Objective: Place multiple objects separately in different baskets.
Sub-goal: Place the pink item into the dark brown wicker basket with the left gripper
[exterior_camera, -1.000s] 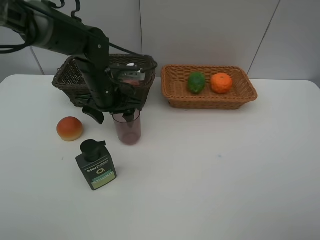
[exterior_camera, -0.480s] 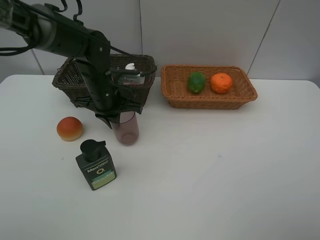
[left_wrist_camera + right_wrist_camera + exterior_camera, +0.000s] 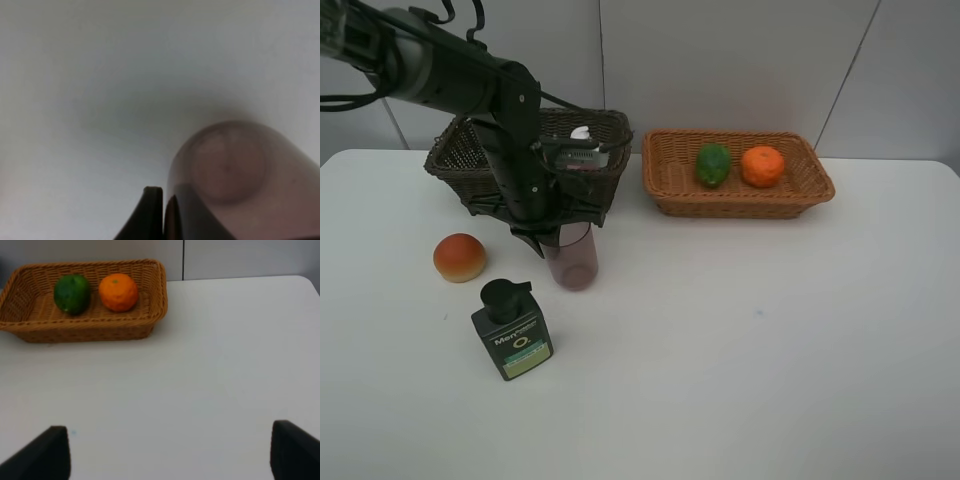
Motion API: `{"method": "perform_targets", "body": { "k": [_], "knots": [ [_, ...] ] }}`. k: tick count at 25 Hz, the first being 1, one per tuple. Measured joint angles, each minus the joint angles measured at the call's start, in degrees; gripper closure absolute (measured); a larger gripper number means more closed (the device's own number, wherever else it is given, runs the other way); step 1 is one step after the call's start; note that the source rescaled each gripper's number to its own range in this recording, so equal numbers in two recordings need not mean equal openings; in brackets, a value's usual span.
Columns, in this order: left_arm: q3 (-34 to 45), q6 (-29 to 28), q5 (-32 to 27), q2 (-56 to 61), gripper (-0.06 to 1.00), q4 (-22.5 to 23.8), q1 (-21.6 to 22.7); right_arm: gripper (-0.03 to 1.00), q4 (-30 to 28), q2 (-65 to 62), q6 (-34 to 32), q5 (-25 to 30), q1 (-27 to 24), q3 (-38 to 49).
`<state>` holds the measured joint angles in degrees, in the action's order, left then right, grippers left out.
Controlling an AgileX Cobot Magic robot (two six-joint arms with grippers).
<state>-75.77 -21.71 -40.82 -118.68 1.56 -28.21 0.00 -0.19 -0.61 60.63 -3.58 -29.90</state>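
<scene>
My left gripper (image 3: 548, 238) is shut on the rim of the translucent mauve cup (image 3: 573, 262), which stands upright in front of the dark brown basket (image 3: 460, 160). In the left wrist view a dark finger (image 3: 150, 210) presses the cup (image 3: 225, 170) wall. A white cap (image 3: 582, 133) shows inside the dark basket. The lime (image 3: 713, 165) and tangerine (image 3: 762, 166) lie in the light tan basket (image 3: 740, 205). The peach-like fruit (image 3: 459, 257) and the dark green pump bottle (image 3: 512, 330) rest on the table at the left. My right gripper (image 3: 171, 437) is open and holds nothing.
The white table (image 3: 770, 350) stretches in front and to the right of the baskets. In the right wrist view the tan basket (image 3: 75, 330) with lime (image 3: 72, 293) and tangerine (image 3: 118, 291) lies far ahead of the gripper. A wall stands behind both baskets.
A second ago my left gripper's fingers stood apart at the cup's rim; they have since closed on it, and the cup shifted slightly left. Nothing has moved in the last half second.
</scene>
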Motion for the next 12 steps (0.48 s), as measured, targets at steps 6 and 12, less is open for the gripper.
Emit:
{"method": "perform_targets", "body": {
  "k": [6,12],
  "knots": [
    [-0.24,-0.87,-0.44,0.0,0.94,-0.11,0.0,0.25,0.0,0.0,0.0,0.0,0.0,0.0],
    [-4.85,-1.03,-6.21,1.47,0.94,-0.36,0.0,0.25,0.0,0.0,0.0,0.0,0.0,0.0]
  ]
}}
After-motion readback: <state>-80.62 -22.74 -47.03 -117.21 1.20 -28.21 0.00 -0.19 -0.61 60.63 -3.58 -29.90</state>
